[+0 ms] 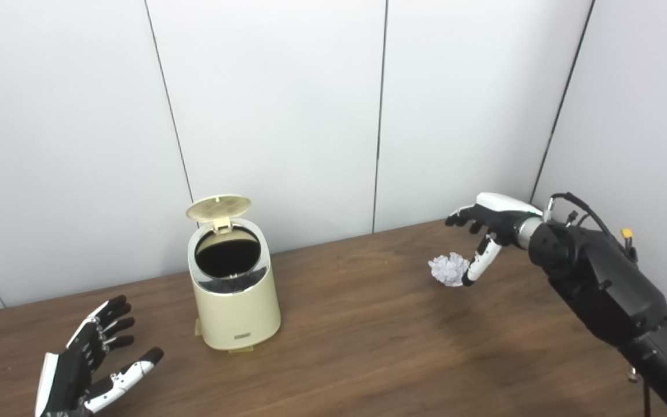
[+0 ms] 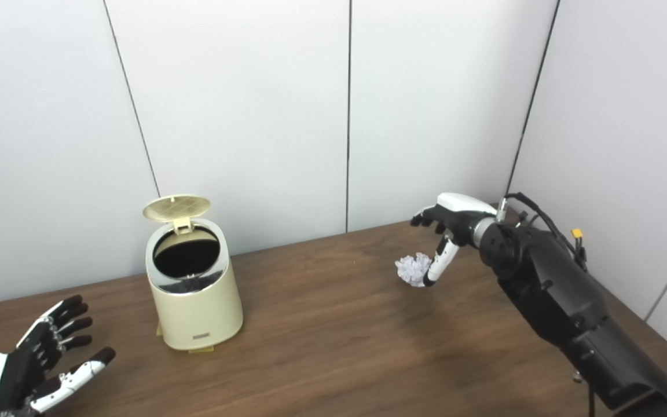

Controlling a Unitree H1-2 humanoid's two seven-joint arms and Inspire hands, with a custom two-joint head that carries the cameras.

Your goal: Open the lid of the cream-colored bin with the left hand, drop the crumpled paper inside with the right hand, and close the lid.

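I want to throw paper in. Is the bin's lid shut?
No, the lid stands tipped up behind the bin, showing its dark inside.

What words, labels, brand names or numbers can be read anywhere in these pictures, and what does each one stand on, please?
Nothing can be read.
A small dark label low on the front of the cream-colored bin: too small and blurred to read.
No lettering shows on the raised lid, the crumpled paper, the left hand, the right hand, the table or the wall panels.
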